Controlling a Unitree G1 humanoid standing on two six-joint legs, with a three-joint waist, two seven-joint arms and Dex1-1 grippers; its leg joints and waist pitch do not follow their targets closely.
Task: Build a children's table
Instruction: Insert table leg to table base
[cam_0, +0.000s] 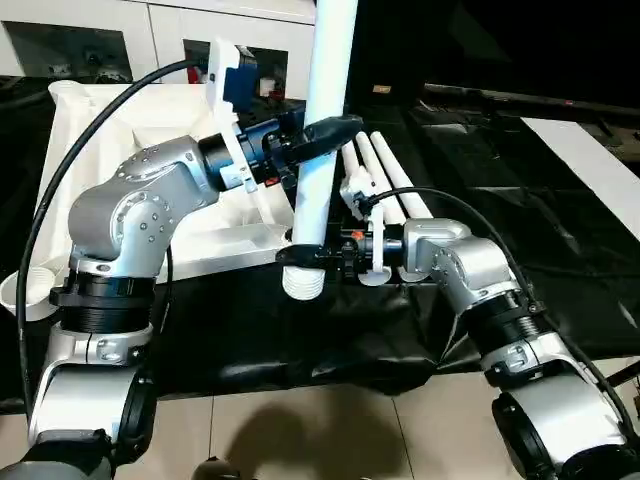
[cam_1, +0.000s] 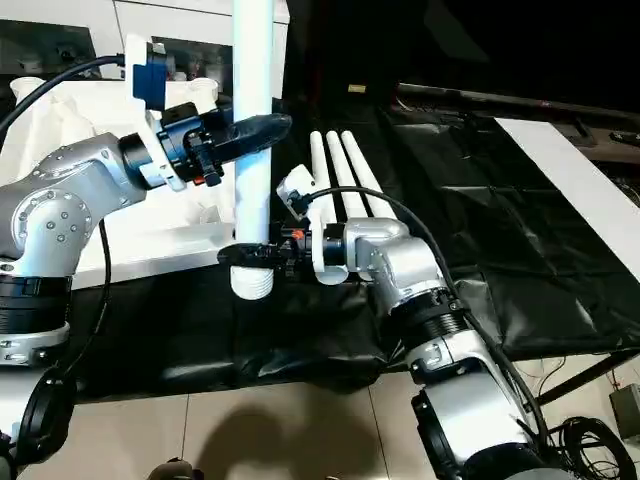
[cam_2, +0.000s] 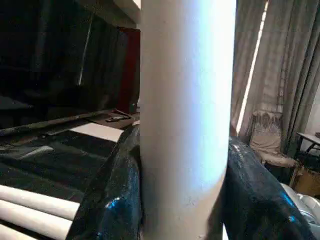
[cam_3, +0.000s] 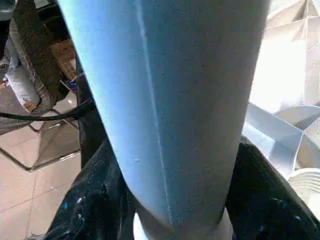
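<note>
One white table leg (cam_0: 325, 90) stands upright above the front edge of the work table, its ribbed lower end (cam_0: 303, 283) hanging free. My left gripper (cam_0: 322, 135) is shut on the leg at mid-height, and its black fingers (cam_2: 110, 200) press both sides of the tube (cam_2: 185, 115). My right gripper (cam_0: 308, 256) is shut on the same leg just above the ribbed end, with fingers (cam_3: 90, 200) on either side of it (cam_3: 170, 100). The white table top (cam_0: 150, 120) lies underside up at the left. Three more legs (cam_0: 385, 170) lie side by side behind my right arm.
The black-draped work table (cam_0: 480, 170) stretches away to the right, with a white board (cam_0: 590, 160) at its far right. A round corner socket (cam_0: 25, 285) of the top sticks out at the front left. Tiled floor (cam_0: 330, 430) lies below the table's front edge.
</note>
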